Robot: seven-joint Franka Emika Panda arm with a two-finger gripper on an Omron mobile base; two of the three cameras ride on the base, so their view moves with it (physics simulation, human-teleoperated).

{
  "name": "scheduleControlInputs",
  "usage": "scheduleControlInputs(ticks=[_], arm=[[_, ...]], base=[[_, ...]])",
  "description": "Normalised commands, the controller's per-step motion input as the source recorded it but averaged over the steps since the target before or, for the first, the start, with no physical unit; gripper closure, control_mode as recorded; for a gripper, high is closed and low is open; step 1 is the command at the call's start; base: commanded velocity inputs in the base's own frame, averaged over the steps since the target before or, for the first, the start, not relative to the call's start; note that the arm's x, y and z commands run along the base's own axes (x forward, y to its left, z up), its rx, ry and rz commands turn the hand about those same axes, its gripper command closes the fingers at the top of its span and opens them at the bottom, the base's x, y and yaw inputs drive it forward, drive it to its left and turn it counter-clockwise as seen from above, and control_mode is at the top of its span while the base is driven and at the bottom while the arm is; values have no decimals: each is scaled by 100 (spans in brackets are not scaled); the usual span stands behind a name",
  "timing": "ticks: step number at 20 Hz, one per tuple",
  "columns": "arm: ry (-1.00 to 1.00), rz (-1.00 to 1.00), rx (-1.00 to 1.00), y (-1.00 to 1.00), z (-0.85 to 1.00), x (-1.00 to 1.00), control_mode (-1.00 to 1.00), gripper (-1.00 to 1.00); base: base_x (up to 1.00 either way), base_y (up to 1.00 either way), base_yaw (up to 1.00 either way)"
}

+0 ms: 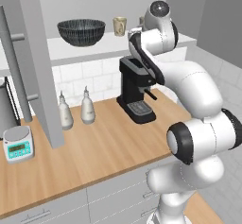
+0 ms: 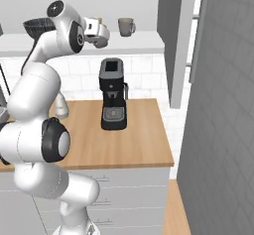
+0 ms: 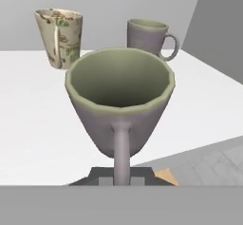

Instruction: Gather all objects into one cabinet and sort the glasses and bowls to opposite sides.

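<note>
My gripper [image 3: 121,173] is shut on the handle of a grey-brown mug [image 3: 119,100], held upright at the front edge of the cabinet's white shelf [image 3: 28,124]. Behind it stand a beige speckled cup [image 3: 60,36] at the left and a second grey-brown mug [image 3: 148,36] at the right. In the right base view the gripper [image 2: 95,30] holds the mug [image 2: 102,39] left of the other mug [image 2: 126,27]. The wide dark bowl [image 1: 81,31] sits on the shelf left of the cup [image 1: 119,26]. An open dark grey cabinet door [image 1: 42,62] hangs at the left.
Below the shelf, a black coffee machine [image 1: 136,90] stands on the wooden counter [image 1: 99,147]. Two white bottles [image 1: 87,107] and a small scale [image 1: 19,145] lie further left. A second open door [image 2: 176,40] and a tall grey wall [image 2: 223,105] close off the right.
</note>
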Motion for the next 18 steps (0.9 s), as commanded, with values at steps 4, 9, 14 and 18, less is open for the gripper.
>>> scheduleControlInputs(ticks=[4,9,14,18], arm=[[0,-1,0,0,-3,29,-100,100],[0,-1,0,0,0,30,-100,100],[0,-1,0,0,-3,25,-100,-100],[0,-1,0,0,-6,21,-100,-100]], base=[[0,0,0],[0,0,0],[0,0,0],[0,0,0]])
